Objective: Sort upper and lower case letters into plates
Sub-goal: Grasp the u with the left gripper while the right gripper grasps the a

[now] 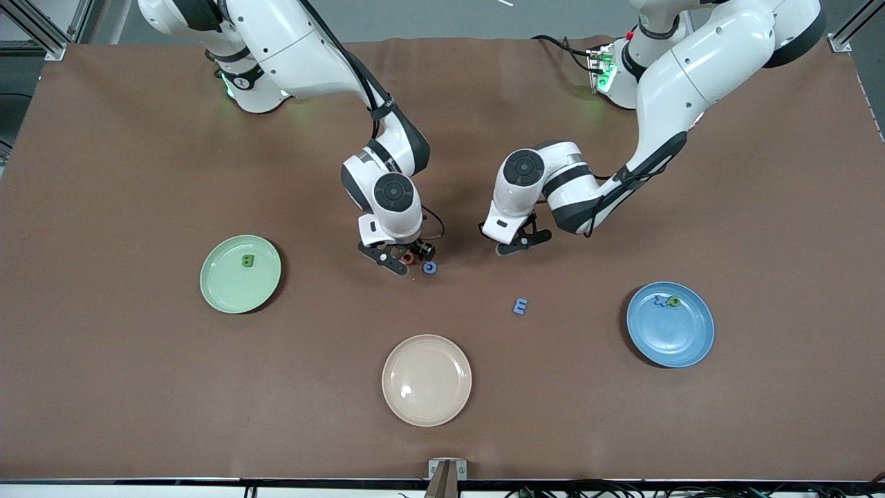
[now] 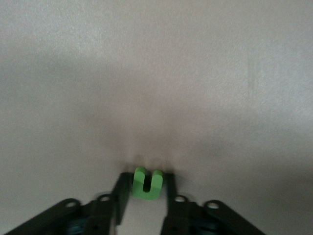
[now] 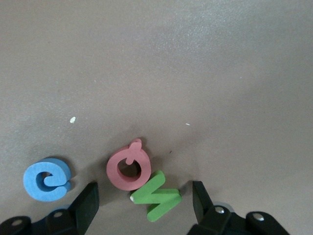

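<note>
1. Where your left arm reaches in from its base, the left gripper (image 2: 146,188) sits low at the middle of the brown table (image 1: 104,173), its fingers (image 2: 121,193) pressed against both sides of a small green letter (image 2: 146,185) shaped like a U.
2. Your right gripper (image 3: 144,203) is down at the table beside it, toward the right arm's end, with its fingers set wide apart and gripping nothing.
3. Between those open fingers lie a red letter (image 3: 129,169) shaped like a ring with a small tail, and a green zigzag letter (image 3: 157,196) touching it.
4. A blue curled letter (image 3: 46,179) lies just outside one finger of the right gripper, apart from the red one.
5. A blue E-shaped letter (image 1: 520,306) lies alone, nearer the front camera than both grippers.
6. The pale green plate (image 1: 228,294) sits toward the right arm's end and holds one green letter.
7. The blue plate (image 1: 674,342) sits toward the left arm's end and holds two small letters, one green and one blue, near its rim.
8. A beige plate (image 1: 426,380) rests nearest the front camera, between the other two plates.
</note>
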Robot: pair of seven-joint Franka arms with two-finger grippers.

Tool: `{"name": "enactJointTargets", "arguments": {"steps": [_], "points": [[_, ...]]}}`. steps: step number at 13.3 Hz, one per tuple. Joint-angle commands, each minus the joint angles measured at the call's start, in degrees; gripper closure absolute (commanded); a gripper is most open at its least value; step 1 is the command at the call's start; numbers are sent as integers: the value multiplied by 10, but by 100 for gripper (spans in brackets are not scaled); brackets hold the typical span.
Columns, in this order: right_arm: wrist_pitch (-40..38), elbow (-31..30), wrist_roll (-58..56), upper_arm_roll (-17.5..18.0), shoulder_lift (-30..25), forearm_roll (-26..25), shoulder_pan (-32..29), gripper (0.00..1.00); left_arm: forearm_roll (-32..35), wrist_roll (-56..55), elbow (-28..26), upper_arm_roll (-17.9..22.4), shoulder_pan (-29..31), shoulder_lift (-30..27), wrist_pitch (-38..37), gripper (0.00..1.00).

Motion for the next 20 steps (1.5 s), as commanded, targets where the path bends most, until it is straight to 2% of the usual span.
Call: {"name": "enactJointTargets", "arguments": {"steps": [1, 3, 4, 6, 7, 10, 13, 14, 15, 16, 17, 19, 20], "points": [[4, -18, -8, 0, -17, -10, -1, 31, 12, -13, 0, 7, 2, -5, 5, 81], [8, -39, -31, 0, -26, -10, -4, 47, 11, -14, 4, 9, 7, -8, 4, 95], [15, -55, -45, 0, -35, -10, -9, 60, 11, -14, 6, 9, 13, -13, 1, 97], [20, -76, -51, 0, -57, -10, -16, 96, 10, -12, 15, 7, 33, -35, -2, 98], [18, -76, -51, 1, -58, -10, -18, 100, 10, -9, 20, 6, 45, -46, -7, 98], [17, -73, -56, 1, -61, -10, -35, 100, 11, 0, 55, 5, 81, -63, -21, 98], [19, -70, -73, 1, -64, -7, -44, 99, 10, 111, 79, 3, 123, -75, -89, 98], [20, -67, -73, 1, -64, -3, -46, 91, 5, 147, 79, -2, 141, -86, -101, 98], [21, -62, -72, 1, -62, -2, -47, 54, 4, 179, 76, -10, 167, -96, -117, 97], [21, -55, -64, 1, -60, 2, -45, 22, 4, 206, 76, -20, 190, -96, -131, 97], [23, -52, -61, 1, -59, 11, -43, 16, 4, 235, 76, -25, 213, -96, -139, 97], [45, -47, -51, 1, -52, 18, -37, 12, 4, 312, 74, -25, 257, -95, -139, 97], [58, -47, -36, 2, -43, 17, -33, 5, 4, 347, 73, -25, 282, -91, -139, 97]]}}
